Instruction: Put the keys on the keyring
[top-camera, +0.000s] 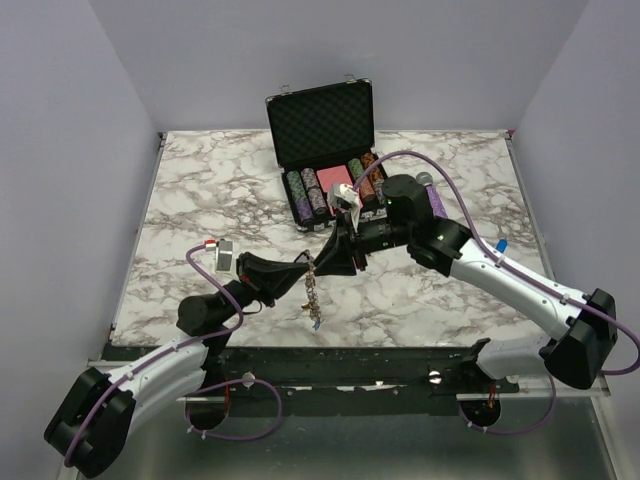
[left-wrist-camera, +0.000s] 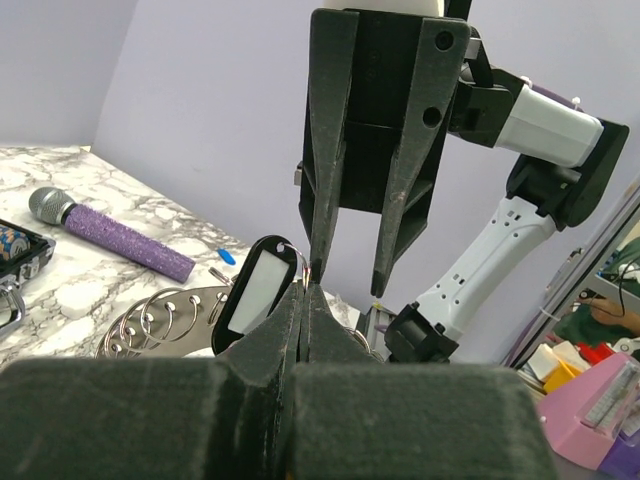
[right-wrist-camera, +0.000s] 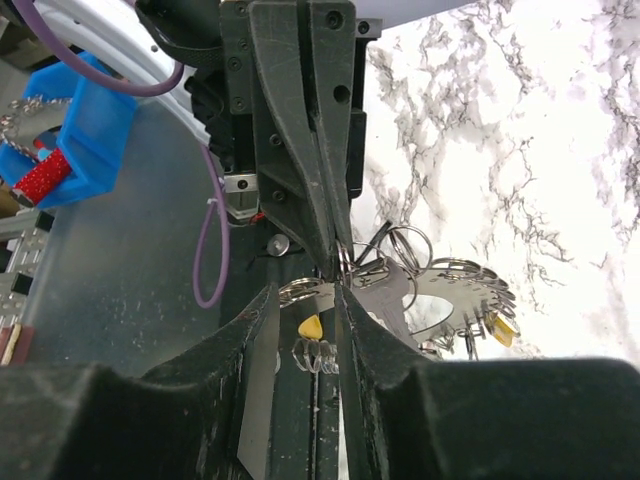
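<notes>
The keyring (right-wrist-camera: 440, 300) is held up off the bench (top-camera: 200, 190), pinched at its rim in the left gripper (left-wrist-camera: 305, 300), whose jaws are pressed fully together. Below that gripper the ring is seen hanging, a thin line from above, with keys (right-wrist-camera: 312, 328) with yellow heads dangling beside it. The right gripper (left-wrist-camera: 350, 275) is set nose to nose against the left gripper, its long axis roughly in line with it. Its jaws are half parted, and nothing is seen clamped between them. The ring's rim is judged to lie directly ahead of the right gripper, so the coming move is expected from the right arm.
</notes>
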